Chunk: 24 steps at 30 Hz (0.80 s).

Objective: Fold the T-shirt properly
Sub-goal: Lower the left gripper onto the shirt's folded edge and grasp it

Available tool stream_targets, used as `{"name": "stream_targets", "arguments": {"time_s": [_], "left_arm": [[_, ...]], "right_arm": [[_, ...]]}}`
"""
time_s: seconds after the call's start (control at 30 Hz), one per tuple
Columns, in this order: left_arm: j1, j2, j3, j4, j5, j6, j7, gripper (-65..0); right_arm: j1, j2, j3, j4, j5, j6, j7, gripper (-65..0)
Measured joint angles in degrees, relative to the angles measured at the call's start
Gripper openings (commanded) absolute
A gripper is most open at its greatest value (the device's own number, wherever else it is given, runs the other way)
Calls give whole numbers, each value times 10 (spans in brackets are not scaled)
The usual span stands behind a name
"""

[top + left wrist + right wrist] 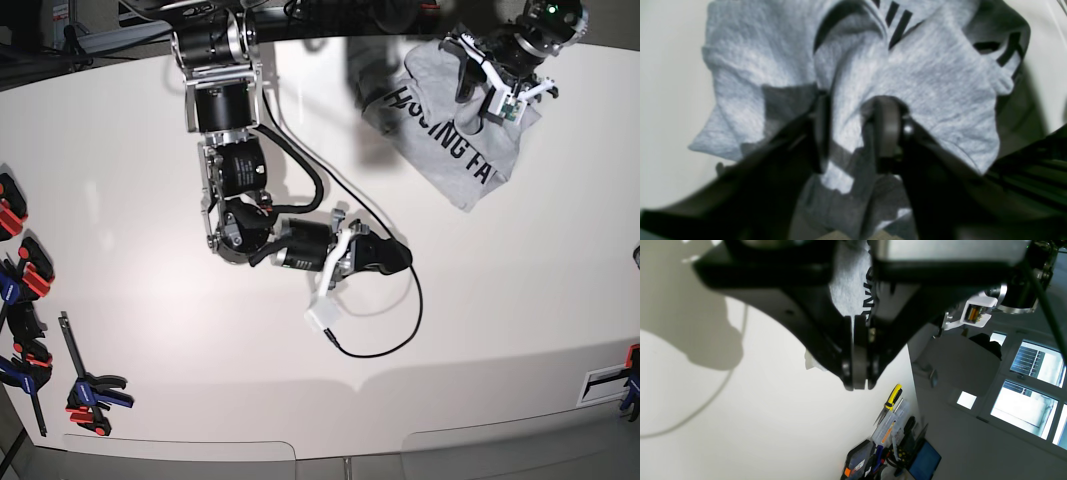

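Observation:
The T-shirt (450,140) lies crumpled on the white table (520,280) at the far right, light grey with black capitals facing up. My left gripper (490,85) hangs over its far edge. In the left wrist view a ridge of the T-shirt (940,83) runs between the two fingers of the left gripper (853,130), and both are closing on it. My right gripper (400,257) hangs above mid-table, apart from the shirt. In its wrist view the right gripper (858,385) is shut with nothing between the pads. A strip of the lettered T-shirt (848,283) shows beyond the finger bases.
A white camera (325,318) on a black cable (400,335) is fixed to the right gripper. Red and blue clamps (90,392) line the table's left edge. Yellow-handled pliers (891,401) and parts boxes (888,431) lie at the table's side.

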Motion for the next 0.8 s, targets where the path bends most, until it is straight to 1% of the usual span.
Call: {"name": "stream_targets", "arguments": {"time_s": [0.07,0.13,0.37,0.4,0.5,0.57,0.7,0.73,0.8], "left_arm": [[0,0,0,0,0,2,0,-580],[0,0,0,0,0,2,0,-618],[0,0,0,0,0,2,0,-650],[0,0,0,0,-1,13,0,-650],[-3,0,0,0,-2,74,0,-650],[-8,0,0,0,-2,101,1,-650],[-11,0,0,0,-1,120,2,-650],[-11,0,0,0,9,125,2,-650],[-11,0,0,0,30,149,2,-650]], "right_arm": [[0,0,0,0,0,0,0,-650],[0,0,0,0,0,0,0,-650],[0,0,0,0,0,0,0,-650],[0,0,0,0,0,0,0,-650],[0,0,0,0,0,0,0,-650],[0,0,0,0,0,0,0,-650],[0,0,0,0,0,0,0,-650],[0,0,0,0,0,0,0,-650],[0,0,0,0,0,0,0,-650]]}}
